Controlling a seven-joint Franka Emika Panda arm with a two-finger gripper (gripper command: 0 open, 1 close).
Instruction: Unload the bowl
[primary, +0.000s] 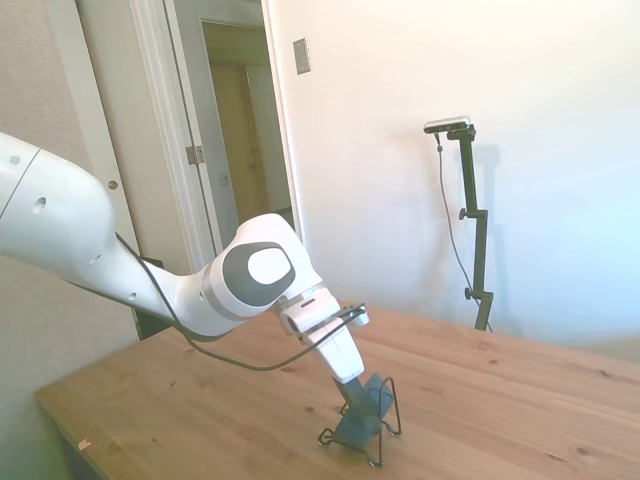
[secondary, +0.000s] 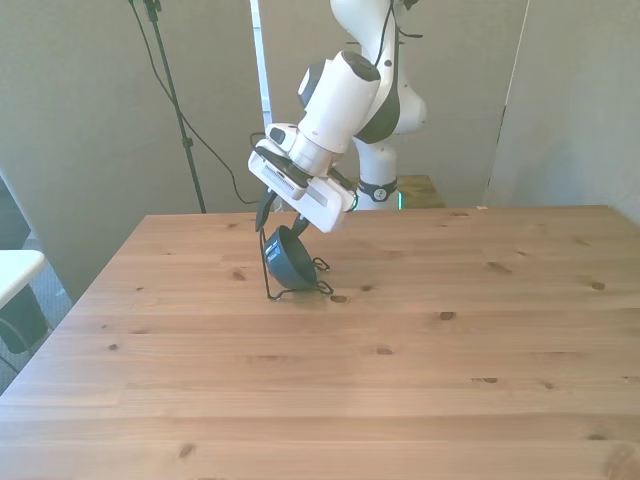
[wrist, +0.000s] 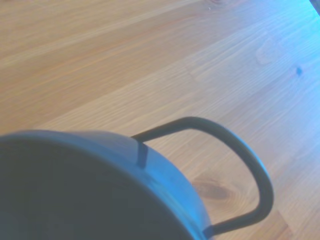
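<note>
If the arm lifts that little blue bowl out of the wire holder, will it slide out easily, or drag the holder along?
The small teal-blue bowl looks smooth and rigid, so it probably slides free, though it may be slippery to hold. It stands on edge between thin loops of the black wire rack, which looks light: a skewed pull could snag and tip the rack. Freed on edge, the round bowl might roll.

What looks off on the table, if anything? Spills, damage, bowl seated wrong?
Nothing stands out. The bowl stands on edge in the black wire rack, as a rack would hold it, and the gripper is down at its rim. No spill or damage shows on the wooden table.
</note>
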